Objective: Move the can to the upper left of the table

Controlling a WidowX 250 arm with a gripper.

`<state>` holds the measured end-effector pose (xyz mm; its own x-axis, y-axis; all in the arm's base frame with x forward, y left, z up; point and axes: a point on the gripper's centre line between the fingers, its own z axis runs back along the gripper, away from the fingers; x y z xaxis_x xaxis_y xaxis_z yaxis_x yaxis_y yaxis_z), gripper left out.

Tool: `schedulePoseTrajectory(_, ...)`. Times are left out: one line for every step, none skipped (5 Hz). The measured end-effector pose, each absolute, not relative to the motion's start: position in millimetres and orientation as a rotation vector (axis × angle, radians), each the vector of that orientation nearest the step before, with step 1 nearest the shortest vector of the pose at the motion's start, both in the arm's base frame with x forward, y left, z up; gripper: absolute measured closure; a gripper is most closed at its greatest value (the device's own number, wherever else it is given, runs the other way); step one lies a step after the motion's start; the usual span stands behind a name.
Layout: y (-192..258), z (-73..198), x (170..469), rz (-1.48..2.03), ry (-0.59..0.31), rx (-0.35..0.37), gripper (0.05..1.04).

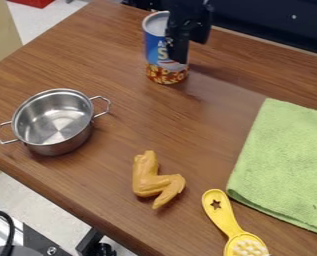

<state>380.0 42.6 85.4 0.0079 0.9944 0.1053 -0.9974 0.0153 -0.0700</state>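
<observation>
The black gripper (181, 42) hangs at the top of the camera view, against the right side of the can and partly in front of it. The can (158, 65), blue above and orange-brown below, stands upright on the wooden table (100, 60) near its back edge, a little right of the upper left part. Part of the can's right side is hidden behind the gripper, and whether it is gripped cannot be told.
A steel pot (56, 122) with two handles stands at the left. A toy chicken wing (154, 180) lies in the lower middle, a yellow brush (227, 217) at the lower right and a green cloth (287, 160) at the right.
</observation>
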Motion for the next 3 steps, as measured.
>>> schedulePoseTrajectory(62.2,86.2,379.8,1.555,-0.152,0.023,0.086)
schedulePoseTrajectory(87.2,87.9,379.2,1.59,-0.168,0.018,0.086)
schedulePoseTrajectory(103.3,88.3,380.6,1.609,-0.181,0.018,0.086)
